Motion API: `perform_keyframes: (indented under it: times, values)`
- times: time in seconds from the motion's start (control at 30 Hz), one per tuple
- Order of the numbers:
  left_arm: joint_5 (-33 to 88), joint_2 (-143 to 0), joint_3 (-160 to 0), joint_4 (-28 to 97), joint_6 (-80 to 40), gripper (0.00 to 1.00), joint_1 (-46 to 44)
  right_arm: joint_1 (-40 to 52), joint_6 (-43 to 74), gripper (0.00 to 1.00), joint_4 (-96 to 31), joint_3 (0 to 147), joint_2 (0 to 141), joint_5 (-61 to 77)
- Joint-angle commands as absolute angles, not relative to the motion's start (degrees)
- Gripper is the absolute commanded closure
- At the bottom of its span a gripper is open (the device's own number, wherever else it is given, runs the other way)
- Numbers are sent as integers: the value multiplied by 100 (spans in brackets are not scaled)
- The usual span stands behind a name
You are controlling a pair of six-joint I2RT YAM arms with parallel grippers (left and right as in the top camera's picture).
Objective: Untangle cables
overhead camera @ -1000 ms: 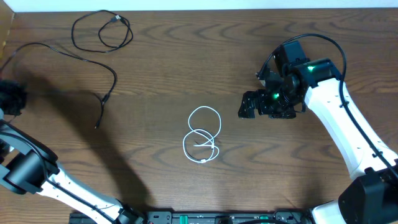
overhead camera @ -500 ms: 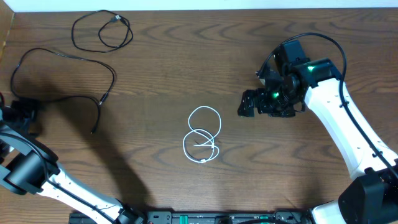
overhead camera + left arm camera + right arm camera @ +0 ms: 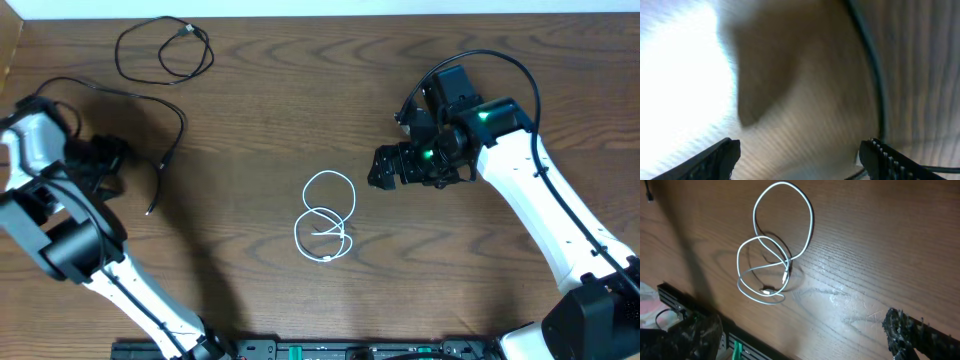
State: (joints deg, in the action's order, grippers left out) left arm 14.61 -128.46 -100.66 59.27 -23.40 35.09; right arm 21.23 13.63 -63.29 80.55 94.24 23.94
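white cable [image 3: 327,210] coiled centre | looped black cable [image 3: 118,50] top-left | long black cable [image 3: 184,125] below

Soft, even light is falling on the counter [image 3: 270,110], and the overhead view is showing it sharp. The left arm is throwing a broad dark shadow below and beside the left hand [image 3: 100,160]. Its wrist view is smearing with motion blur: white glare is blowing out the area above one finger [image 3: 720,156], and a black cable [image 3: 881,100] is blurring above the other. Ahead of the right hand [image 3: 800,330], the white cable [image 3: 785,240] is showing crisp and casting thin shadows, a sheen is glinting on the wood, and the fingers [image 3: 910,330] are looking soft.
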Motion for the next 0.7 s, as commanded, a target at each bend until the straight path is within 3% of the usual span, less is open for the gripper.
perform_keyframes:
  times: [0.0,0.27,0.47,0.57,0.67]
  values:
    - [1234,-12698,-10016,5927,-2126,18,3371,2147,1411,1,-6390,8049,9441,2410]
    - [1236,-12700,-9706,5765,-2036,20,3199,2147,1413,1,-6394,8049,9441,2412]
    - [1238,-12700,-8956,5166,-2034,36,3004,2147,1476,1,-6392,8049,9441,2414]
    - [1247,-12696,-8936,5050,-2036,58,2867,2147,1476,1,-6420,8049,9441,2414]
    - [1450,-12696,-8938,4993,-2038,58,2818,2147,1476,1,-6429,8049,9441,2414]
